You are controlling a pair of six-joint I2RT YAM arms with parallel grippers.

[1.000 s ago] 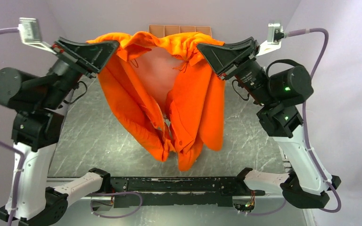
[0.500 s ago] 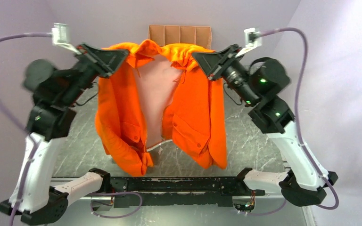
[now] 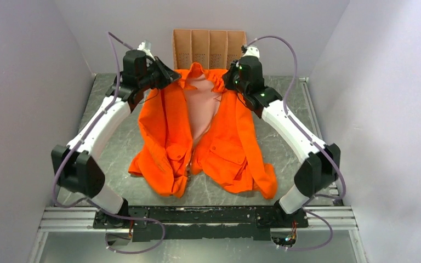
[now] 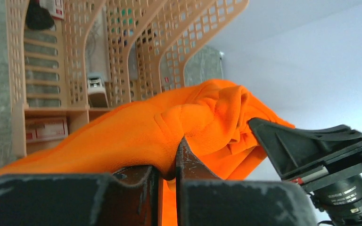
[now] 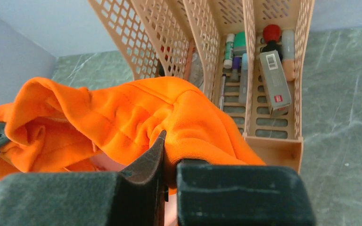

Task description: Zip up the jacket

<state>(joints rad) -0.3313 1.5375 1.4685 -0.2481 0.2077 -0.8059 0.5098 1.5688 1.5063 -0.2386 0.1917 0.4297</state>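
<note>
The bright orange jacket (image 3: 219,142) is held up by the shoulders over the table, front open, pale pink lining (image 3: 200,104) showing down the middle. My left gripper (image 3: 171,76) is shut on the jacket's left shoulder by the collar; the left wrist view shows orange fabric (image 4: 136,132) pinched between its jaws (image 4: 169,162). My right gripper (image 3: 229,75) is shut on the right shoulder; the right wrist view shows fabric (image 5: 188,127) clamped in its jaws (image 5: 169,155). The two front edges meet near the hem (image 3: 189,164); the zipper is too small to make out.
A tan perforated desk organizer (image 3: 208,46) stands at the back edge just behind the collar, holding pens and small boxes (image 5: 273,80). Grey walls close in left, right and behind. The grey marble table (image 3: 115,153) shows beside the jacket.
Both arms have reached far back and down, lowering the jacket, its collar end still held in the air above the table, collar toward the organizer. Both grips stay shut.
</note>
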